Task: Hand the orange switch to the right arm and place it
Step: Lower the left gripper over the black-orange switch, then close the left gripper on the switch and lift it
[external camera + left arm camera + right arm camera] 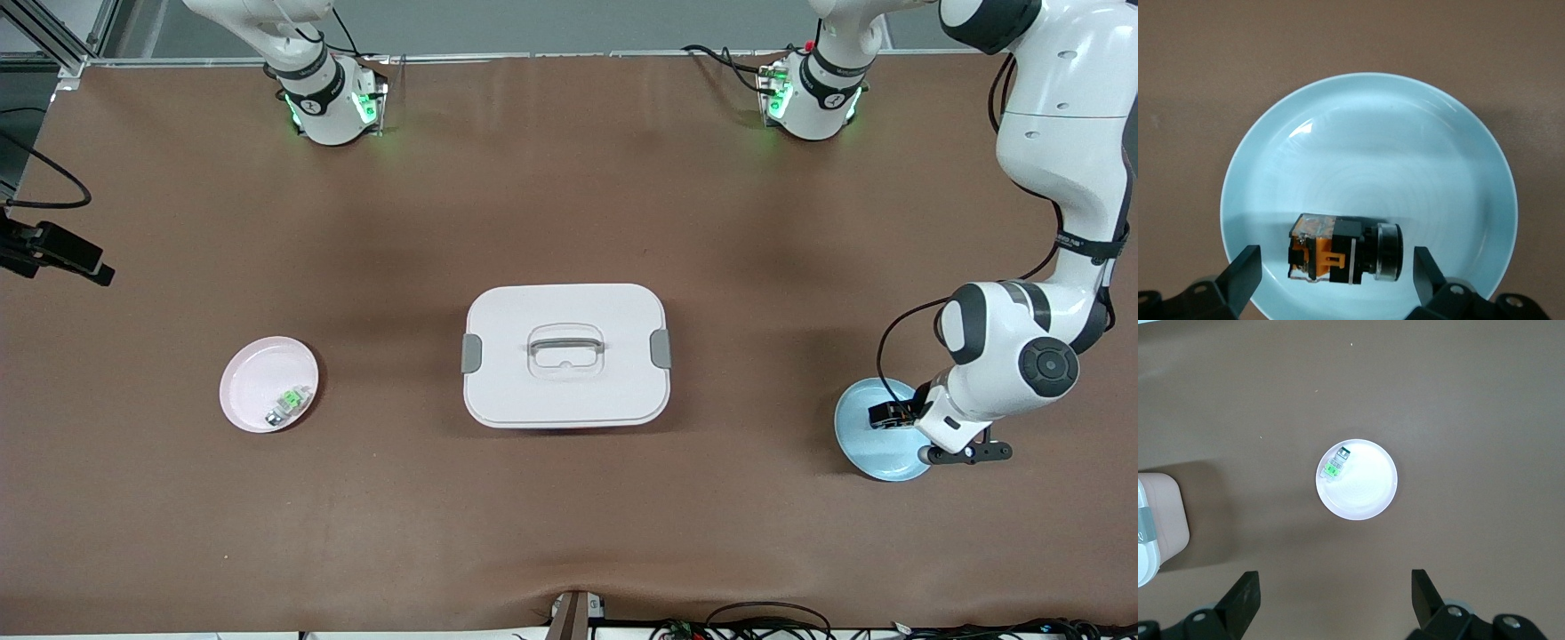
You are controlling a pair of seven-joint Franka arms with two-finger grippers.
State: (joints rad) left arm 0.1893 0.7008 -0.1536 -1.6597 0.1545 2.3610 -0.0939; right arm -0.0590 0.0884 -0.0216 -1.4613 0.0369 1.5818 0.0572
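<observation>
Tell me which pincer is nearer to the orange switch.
Left. The left pincer hangs open right over the orange switch, which lies on the blue plate. The right pincer is open high above the pink plate at the right arm's end of the table.

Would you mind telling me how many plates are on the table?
2: a pink plate toward the right arm's end, and a blue plate toward the left arm's end, partly covered by the left gripper.

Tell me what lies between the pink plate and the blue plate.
The white lidded box sits between the pink plate and blue plate, as the front view shows.
</observation>
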